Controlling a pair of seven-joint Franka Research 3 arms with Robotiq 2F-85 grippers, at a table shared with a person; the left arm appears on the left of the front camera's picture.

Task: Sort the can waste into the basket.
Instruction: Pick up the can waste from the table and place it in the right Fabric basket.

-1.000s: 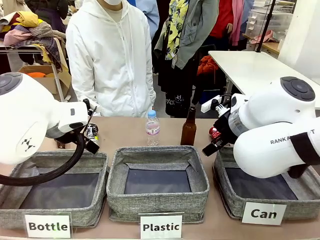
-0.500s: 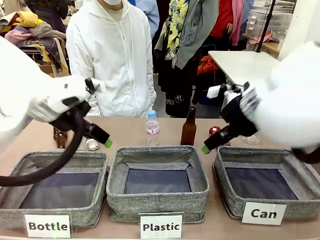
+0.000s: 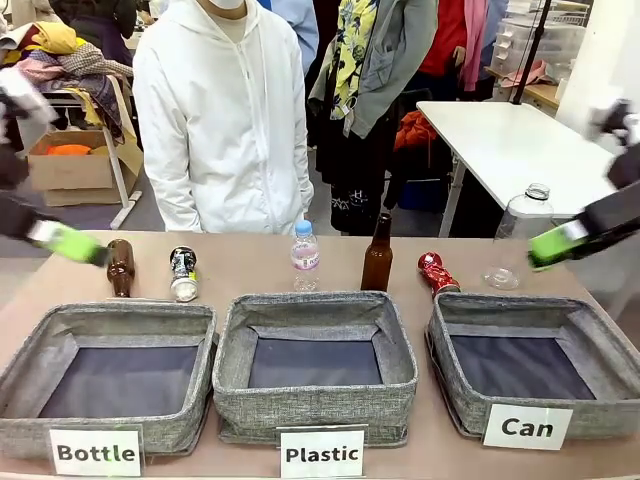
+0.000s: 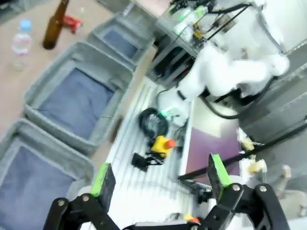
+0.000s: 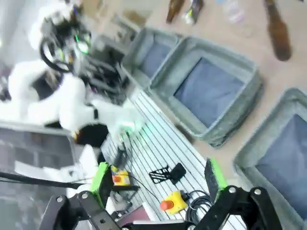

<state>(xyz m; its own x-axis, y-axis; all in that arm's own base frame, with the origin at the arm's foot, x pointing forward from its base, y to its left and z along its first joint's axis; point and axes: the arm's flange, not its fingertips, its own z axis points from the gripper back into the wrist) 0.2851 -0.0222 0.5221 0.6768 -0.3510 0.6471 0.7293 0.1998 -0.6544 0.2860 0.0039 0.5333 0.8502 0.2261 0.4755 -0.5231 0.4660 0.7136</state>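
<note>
The crushed red can [image 3: 437, 273] lies on the table just behind the far left corner of the grey "Can" basket [image 3: 500, 304]. Far to the left, the black can [image 3: 182, 274] lies behind the "Bottle" bin. One green-padded finger [image 3: 66, 243] of my left gripper pokes in at the left edge, well above the table. A finger [image 3: 556, 243] of my right gripper hangs at the right edge, above and right of the red can. The left gripper [image 4: 160, 175] and the right gripper [image 5: 158, 175] both stand open and empty in their wrist views.
Grey bins labelled "Bottle" [image 3: 110, 314] and "Plastic" [image 3: 315, 303] stand left of the basket. Brown bottles [image 3: 120, 267] [image 3: 377, 255], a small plastic bottle [image 3: 305, 256] and a clear bottle [image 3: 515, 240] stand behind the bins. A person in white [image 3: 222, 110] stands at the far side.
Both arms have swung outward and upward, away from the table's middle to the picture's edges. The two cans, partly covered before, now lie in plain sight. Nothing on the table moved.
</note>
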